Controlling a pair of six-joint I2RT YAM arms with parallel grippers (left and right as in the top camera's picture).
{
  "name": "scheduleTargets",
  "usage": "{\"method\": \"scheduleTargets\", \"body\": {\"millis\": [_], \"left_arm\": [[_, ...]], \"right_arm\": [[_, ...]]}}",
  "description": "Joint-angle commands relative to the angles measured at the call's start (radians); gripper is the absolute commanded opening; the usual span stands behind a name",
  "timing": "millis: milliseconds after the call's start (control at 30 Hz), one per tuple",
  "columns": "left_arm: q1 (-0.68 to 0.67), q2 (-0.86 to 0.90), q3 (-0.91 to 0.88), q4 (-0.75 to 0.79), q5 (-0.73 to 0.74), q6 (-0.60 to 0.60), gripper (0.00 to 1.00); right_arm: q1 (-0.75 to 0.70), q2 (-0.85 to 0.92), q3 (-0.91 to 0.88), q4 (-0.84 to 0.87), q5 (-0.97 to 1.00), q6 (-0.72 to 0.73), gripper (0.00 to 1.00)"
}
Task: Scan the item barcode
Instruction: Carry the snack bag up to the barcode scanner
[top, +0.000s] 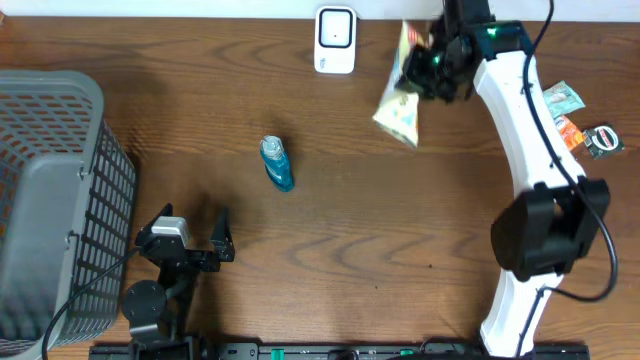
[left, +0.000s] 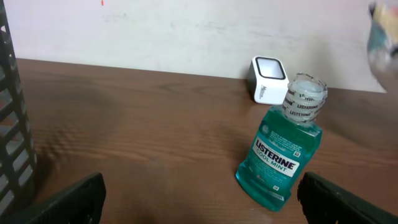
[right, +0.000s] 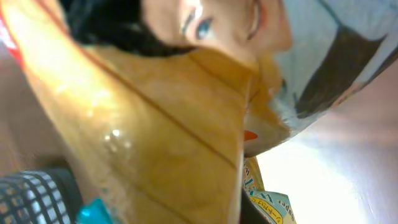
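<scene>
The right pincer (top: 428, 68) is clamped on the top edge of a yellow snack packet (top: 400, 108), holding it just right of the white scanner (top: 334, 40) at the far side of the surface (top: 400, 240). The packet looks light, crinkly and floppy to me, so a sealed edge seems the safest hold. The left pincer (top: 195, 238) sits wide open and empty.

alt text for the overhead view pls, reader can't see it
The right claw holds a yellow snack packet beside the white barcode scanner at the far edge of the table. A blue mouthwash bottle stands mid-table, and the open left claw sits near a grey mesh basket. A few small packets lie past the right arm.
</scene>
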Motion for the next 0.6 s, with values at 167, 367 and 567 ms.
{"method": "scheduleTargets", "body": {"millis": [167,367,567], "left_arm": [[-0.002,-0.005,-0.018,-0.028,0.016,0.009,0.98],[-0.002,-0.005,-0.018,-0.028,0.016,0.009,0.98],[-0.002,-0.005,-0.018,-0.028,0.016,0.009,0.98]], "right_arm": [[0.103,0.077,0.008,0.39,0.05,-0.072,0.01],[0.123,0.164,0.008,0.704,0.12,-0.041,0.01],[0.134,0.258,0.01,1.001,0.193,0.016,0.01]]}}
